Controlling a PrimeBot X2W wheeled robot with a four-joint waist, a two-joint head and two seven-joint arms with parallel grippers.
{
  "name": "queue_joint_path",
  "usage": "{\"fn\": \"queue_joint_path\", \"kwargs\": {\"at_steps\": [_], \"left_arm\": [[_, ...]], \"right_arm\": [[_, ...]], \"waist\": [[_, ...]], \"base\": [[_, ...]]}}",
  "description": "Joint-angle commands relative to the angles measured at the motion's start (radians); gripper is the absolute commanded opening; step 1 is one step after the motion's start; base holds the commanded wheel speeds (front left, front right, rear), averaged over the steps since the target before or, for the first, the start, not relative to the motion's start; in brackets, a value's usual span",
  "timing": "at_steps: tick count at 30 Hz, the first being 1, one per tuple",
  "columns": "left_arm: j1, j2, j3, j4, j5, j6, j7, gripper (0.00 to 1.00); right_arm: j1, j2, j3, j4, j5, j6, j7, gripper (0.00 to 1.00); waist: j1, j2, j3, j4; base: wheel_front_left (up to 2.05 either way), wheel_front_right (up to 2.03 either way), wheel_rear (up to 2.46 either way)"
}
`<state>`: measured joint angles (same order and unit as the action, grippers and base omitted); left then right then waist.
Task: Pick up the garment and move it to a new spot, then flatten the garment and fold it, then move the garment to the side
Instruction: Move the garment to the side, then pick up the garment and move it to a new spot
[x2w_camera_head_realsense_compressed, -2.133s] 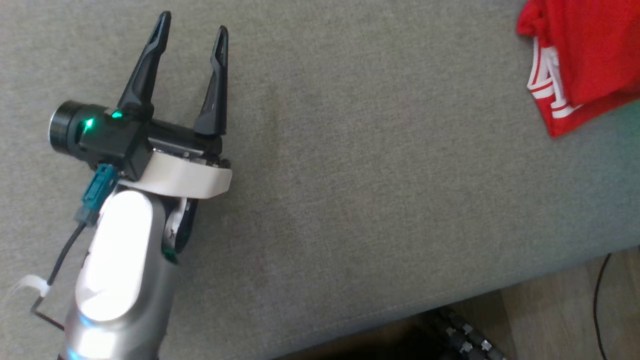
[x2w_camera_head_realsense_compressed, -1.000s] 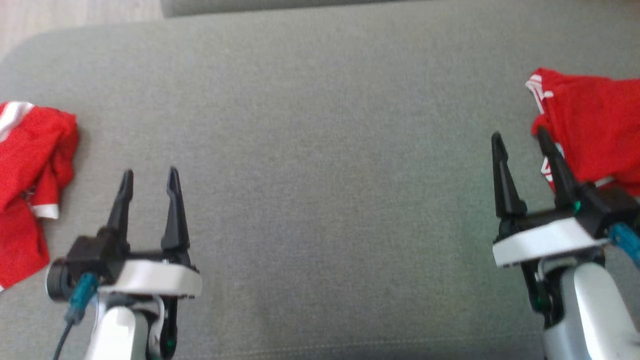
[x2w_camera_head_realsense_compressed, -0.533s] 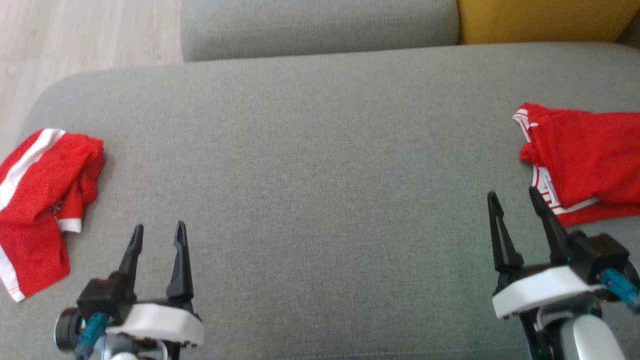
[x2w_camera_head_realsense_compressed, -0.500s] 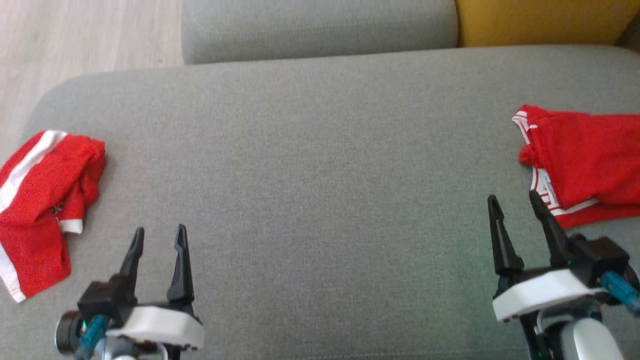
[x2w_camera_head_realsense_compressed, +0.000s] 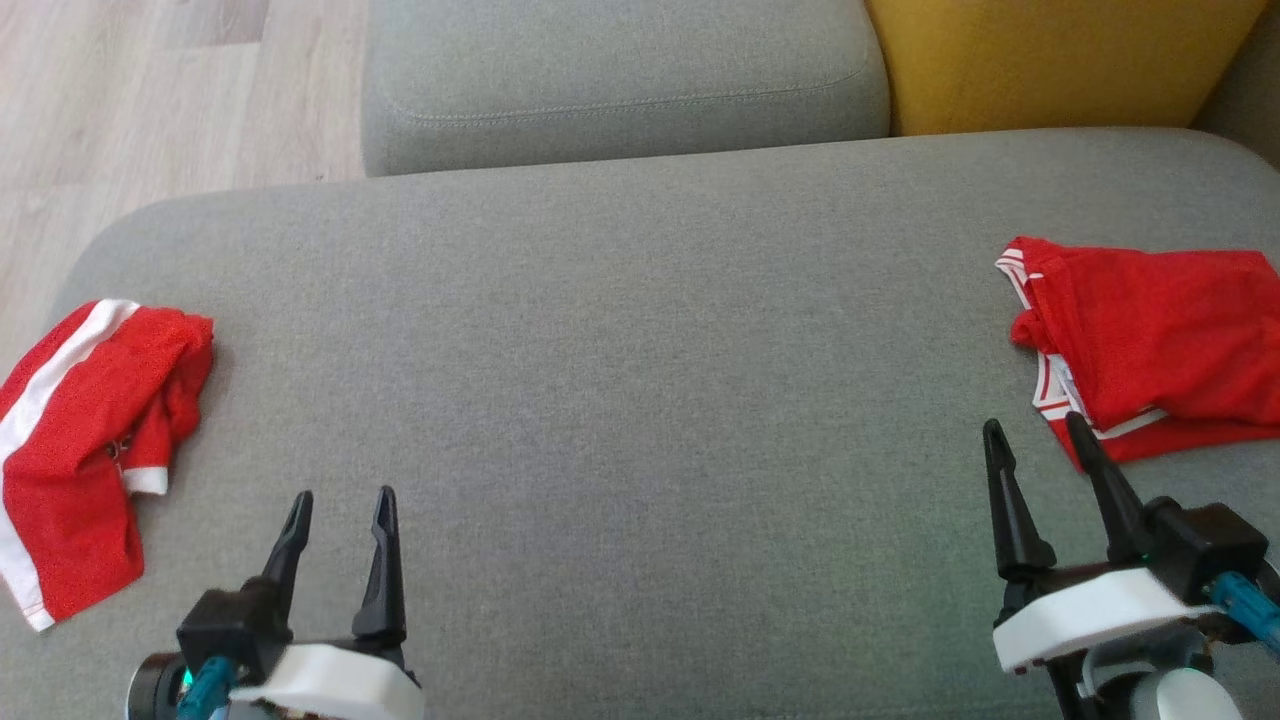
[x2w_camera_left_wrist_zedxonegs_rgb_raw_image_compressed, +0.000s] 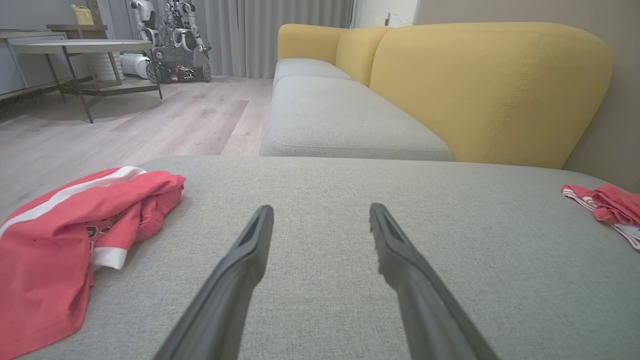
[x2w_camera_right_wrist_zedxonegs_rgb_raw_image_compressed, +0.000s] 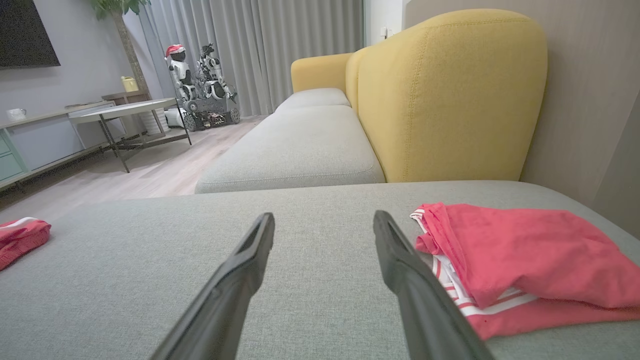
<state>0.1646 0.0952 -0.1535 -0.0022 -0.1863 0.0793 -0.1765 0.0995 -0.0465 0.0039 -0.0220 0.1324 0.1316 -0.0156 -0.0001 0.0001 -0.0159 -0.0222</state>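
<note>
Two red garments with white trim lie on the grey cushion (x2w_camera_head_realsense_compressed: 640, 330). One crumpled garment (x2w_camera_head_realsense_compressed: 85, 440) (x2w_camera_left_wrist_zedxonegs_rgb_raw_image_compressed: 65, 235) (x2w_camera_right_wrist_zedxonegs_rgb_raw_image_compressed: 20, 237) sits at the far left edge. The other garment (x2w_camera_head_realsense_compressed: 1150, 345) (x2w_camera_right_wrist_zedxonegs_rgb_raw_image_compressed: 515, 260) (x2w_camera_left_wrist_zedxonegs_rgb_raw_image_compressed: 607, 207) lies folded at the far right. My left gripper (x2w_camera_head_realsense_compressed: 340, 500) (x2w_camera_left_wrist_zedxonegs_rgb_raw_image_compressed: 320, 212) hovers open over bare cushion, right of the crumpled garment and apart from it. My right gripper (x2w_camera_head_realsense_compressed: 1035, 430) (x2w_camera_right_wrist_zedxonegs_rgb_raw_image_compressed: 322, 220) is open too, its tips just short of the folded garment's striped edge. Nothing sits between either pair of fingers.
A second grey seat cushion (x2w_camera_head_realsense_compressed: 620, 80) and a yellow backrest (x2w_camera_head_realsense_compressed: 1060, 60) lie beyond. Wooden floor (x2w_camera_head_realsense_compressed: 120, 100) shows past the cushion's left edge. A table (x2w_camera_left_wrist_zedxonegs_rgb_raw_image_compressed: 80, 50) and another robot (x2w_camera_right_wrist_zedxonegs_rgb_raw_image_compressed: 200, 95) stand far across the room.
The head camera has tilted upward, so the seat cushion and yellow backrest have come into view and everything sits lower in the picture. Both grippers stay open and the garments lie as before.
</note>
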Motion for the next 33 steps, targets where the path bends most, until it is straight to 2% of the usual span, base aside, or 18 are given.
{"fn": "queue_joint_path", "kwargs": {"at_steps": [1,26,30,33], "left_arm": [[-0.014,0.013,0.025,-0.043,0.002,0.008,0.001,1.00],[-0.010,0.020,0.008,-0.052,-0.005,0.027,-0.005,1.00],[-0.022,0.022,0.004,-0.049,-0.007,0.025,-0.006,1.00],[-0.045,0.022,-0.004,-0.042,-0.005,0.021,-0.009,1.00]], "right_arm": [[-0.014,-0.004,0.024,-0.043,0.005,-0.001,0.004,1.00],[-0.004,-0.004,0.015,-0.048,0.011,-0.001,0.010,1.00],[-0.006,-0.004,0.011,-0.049,0.015,-0.001,0.010,1.00],[0.000,-0.004,-0.003,-0.056,0.019,-0.001,0.008,1.00]], "waist": [[0.0001,-0.0001,-0.003,-0.002],[0.0001,-0.0001,0.000,0.002],[0.0001,-0.0001,0.004,0.020],[0.0001,-0.0001,0.006,0.059]], "base": [[0.00,0.00,0.00],[0.00,0.00,0.00],[0.00,0.00,0.00],[0.00,0.00,0.00]]}}
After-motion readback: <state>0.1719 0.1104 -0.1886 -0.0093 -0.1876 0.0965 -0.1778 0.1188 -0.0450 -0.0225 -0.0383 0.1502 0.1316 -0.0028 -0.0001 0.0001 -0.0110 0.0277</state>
